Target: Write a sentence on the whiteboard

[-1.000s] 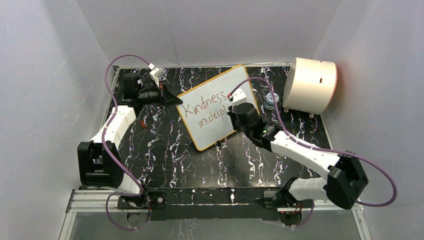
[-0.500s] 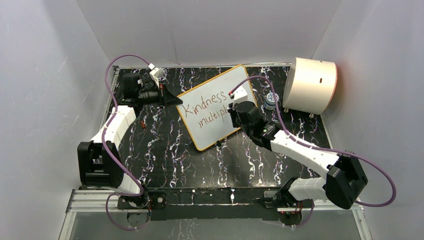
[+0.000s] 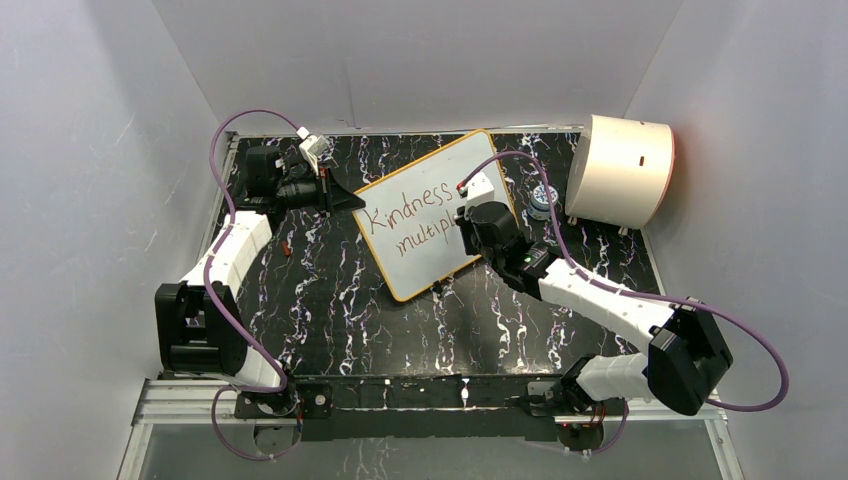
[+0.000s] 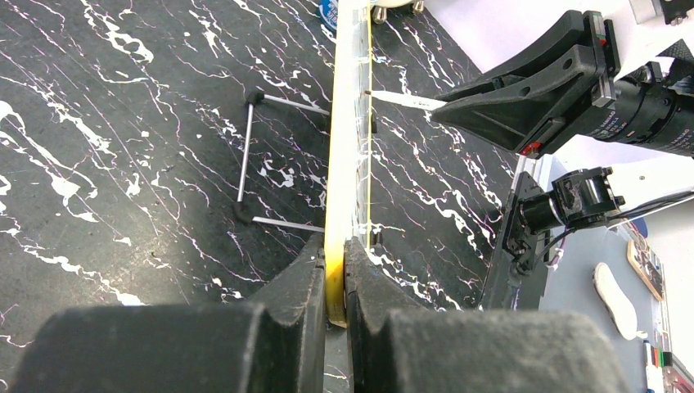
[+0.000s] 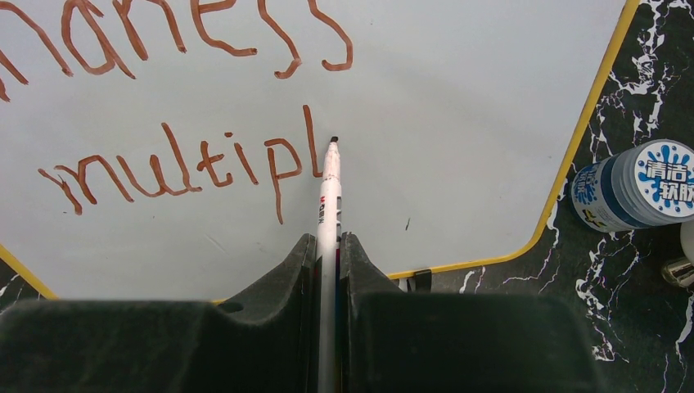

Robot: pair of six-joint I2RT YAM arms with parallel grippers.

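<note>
The whiteboard (image 3: 450,165) stands tilted on the black mat, with a yellow rim. Its dark red lettering (image 3: 405,212) reads "Kindness" and below it "multipl". My left gripper (image 3: 350,203) is shut on the board's left edge; in the left wrist view the yellow rim (image 4: 348,147) sits pinched between the jaws of that gripper (image 4: 334,270). My right gripper (image 3: 462,224) is shut on a white marker (image 5: 330,196). The marker's tip is at the board just right of the last "l" of the lettering (image 5: 188,168). The right gripper (image 5: 327,246) holds it over the board's lower right part.
A cream half-cylinder drum (image 3: 620,170) stands at the back right. A small blue and white bottle (image 3: 541,200) lies beside the board's right edge, also in the right wrist view (image 5: 630,184). The board's wire stand (image 4: 245,155) rests on the mat behind it. Grey walls close in.
My right wrist has shifted slightly over the board with the marker. The left arm and the board have not moved.
</note>
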